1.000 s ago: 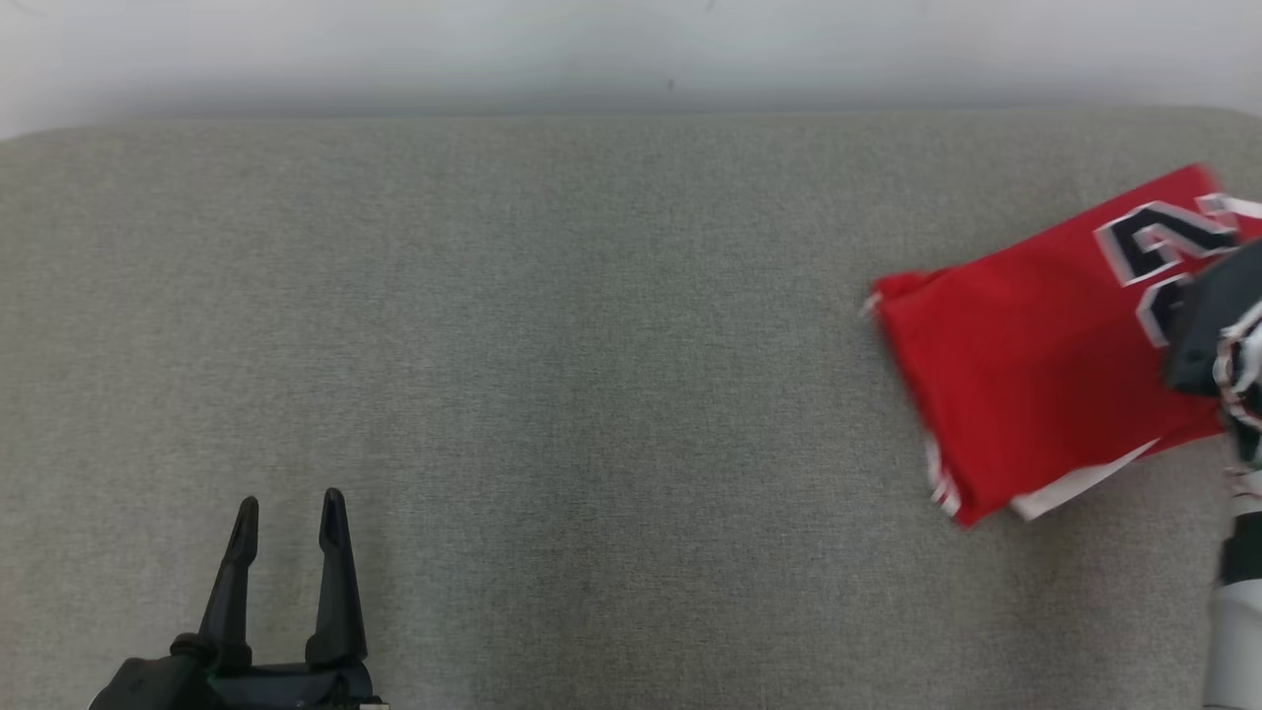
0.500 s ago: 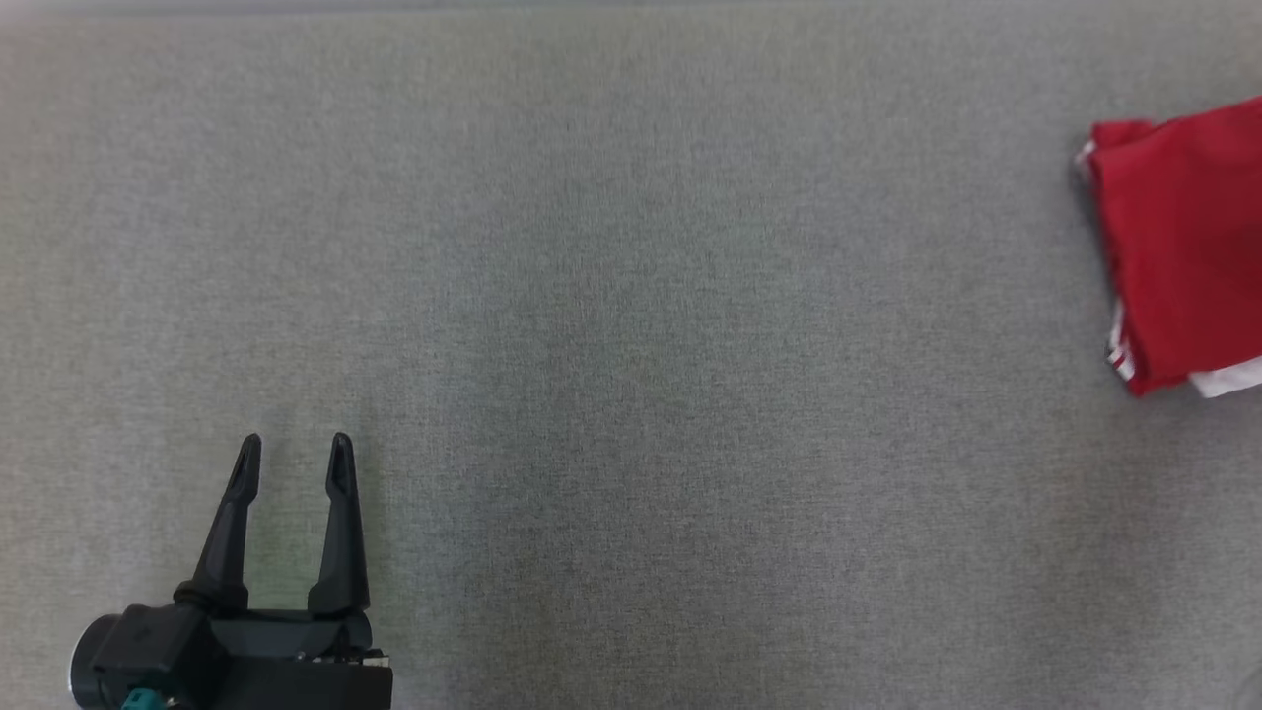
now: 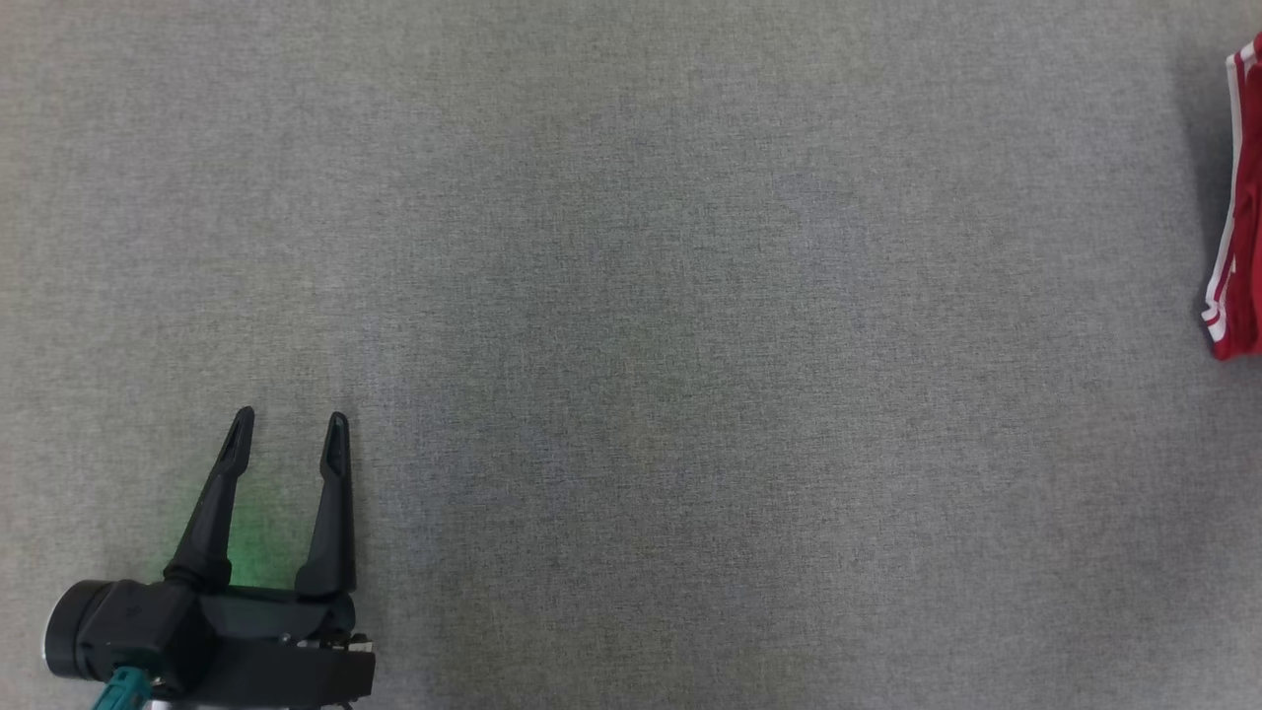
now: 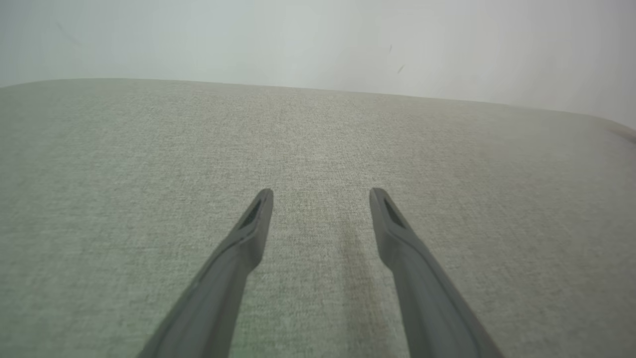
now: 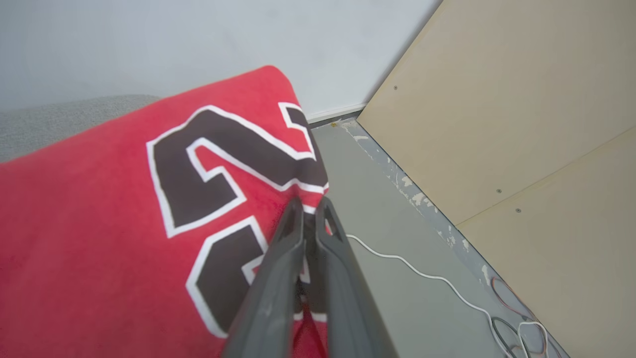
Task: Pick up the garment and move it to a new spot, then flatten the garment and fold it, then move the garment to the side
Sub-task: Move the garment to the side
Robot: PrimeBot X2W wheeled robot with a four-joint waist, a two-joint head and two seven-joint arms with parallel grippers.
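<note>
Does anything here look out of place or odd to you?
Nothing looks damaged. The jersey lies at the far right of the grey pad, its numbered corner pinched by the right gripper and seemingly reaching out over the floor. A loose white cable trails there.

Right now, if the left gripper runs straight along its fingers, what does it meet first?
Way looks free: left gripper points across the grey surface toward the pale wall; red garment sits far off right. Tilt unclear, so it might graze the surface first.
</note>
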